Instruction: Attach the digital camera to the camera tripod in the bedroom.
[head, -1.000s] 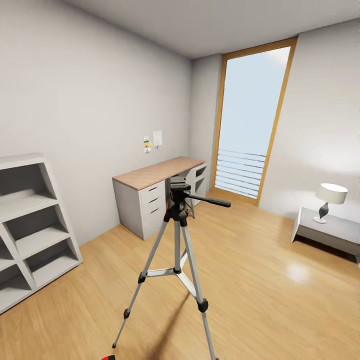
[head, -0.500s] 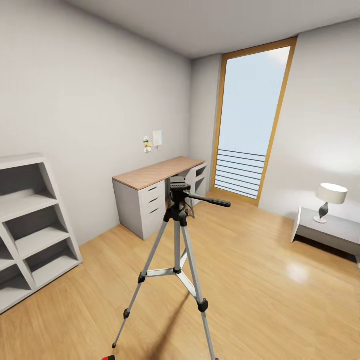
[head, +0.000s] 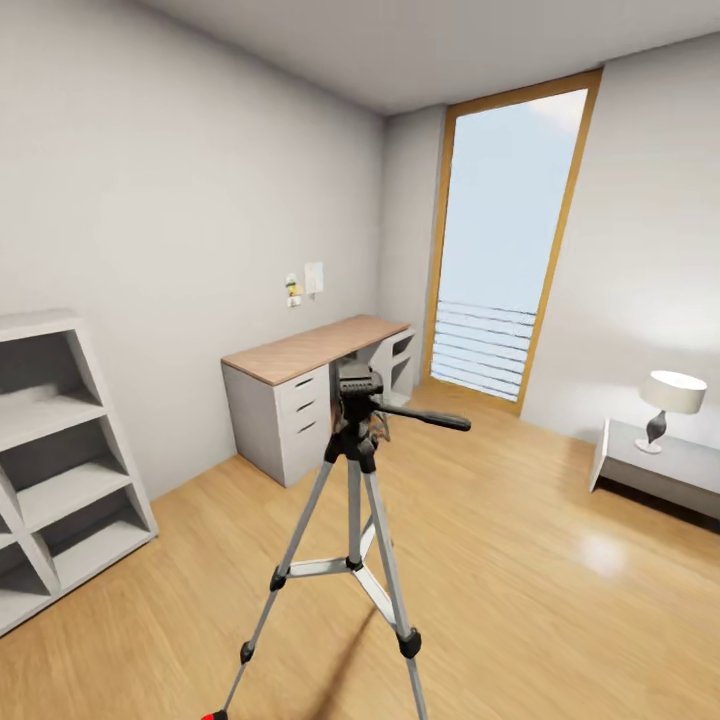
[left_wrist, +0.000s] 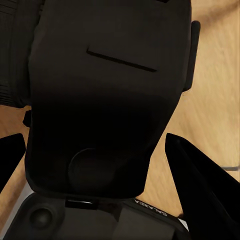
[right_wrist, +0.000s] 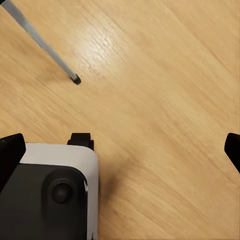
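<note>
Left fingers (left_wrist: 200, 190) gripping the camera (left_wrist: 107, 95), black body filling the space between them, held low and ready for lifting onto the tripod (head: 352, 470). Right fingers (right_wrist: 231, 150) spread wide, holding nothing, hanging over bare floor (right_wrist: 165, 90) beside a tripod leg (right_wrist: 45, 45), probably kept free for steadying. Tripod standing upright mid-bedroom, straight ahead, head (head: 358, 382) bare, handle (head: 425, 415) pointing right.

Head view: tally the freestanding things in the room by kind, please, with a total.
Camera tripod: 1
Desk: 1
Cube shelf unit: 1
Table lamp: 1
Low grey table under the lamp: 1
Total: 5
</note>
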